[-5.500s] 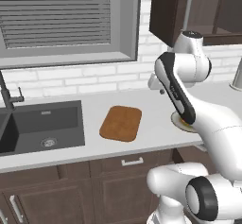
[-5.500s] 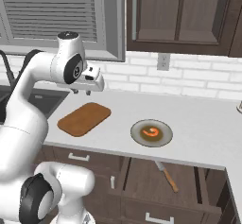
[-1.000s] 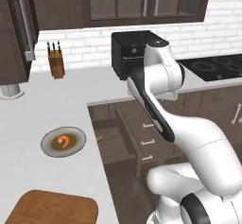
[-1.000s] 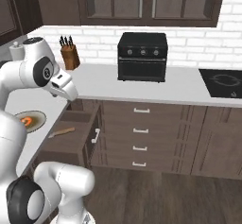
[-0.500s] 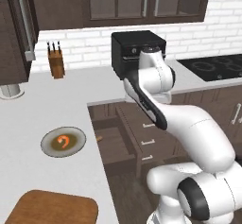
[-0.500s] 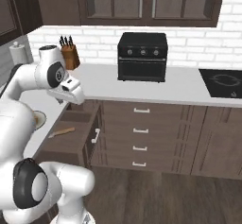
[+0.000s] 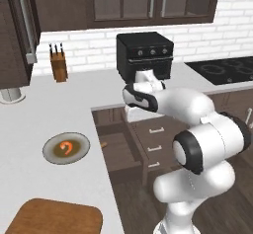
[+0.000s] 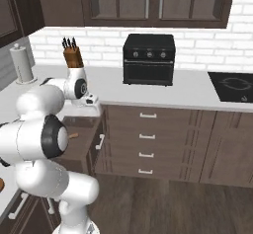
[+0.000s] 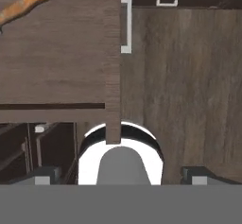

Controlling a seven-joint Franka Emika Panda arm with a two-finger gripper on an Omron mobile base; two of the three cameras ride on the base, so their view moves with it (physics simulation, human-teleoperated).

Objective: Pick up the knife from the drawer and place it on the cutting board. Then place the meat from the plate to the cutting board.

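Observation:
The drawer [image 7: 117, 151] stands pulled open beside the counter, its wooden floor [image 9: 56, 53] seen from above in the hand view. The knife's brown handle [image 9: 23, 4] lies near the drawer's middle, its blade out of frame; its tip also pokes out [image 8: 73, 135]. My gripper [image 9: 122, 178] hangs open over the drawer's front edge, holding nothing, well away from the knife. From the side, the gripper [image 8: 92, 100] hovers just above the drawer. The meat [image 7: 65, 147] sits on the plate [image 7: 52, 154]. The cutting board [image 7: 52, 218] lies at the counter's near end.
A knife block [image 7: 59, 62] and a black toaster oven [image 7: 146, 50] stand at the back of the counter, a paper towel roll [image 8: 22, 62] further left. A stack of shut drawers [image 8: 146, 139] and a cooktop [image 8: 232, 87] lie to the right. Wood floor below.
Over the last second the arm has folded down, bringing the hand from toaster-oven height to just above the open drawer. The jaws stayed open. Earlier, the base faced the sink; the camera moved.

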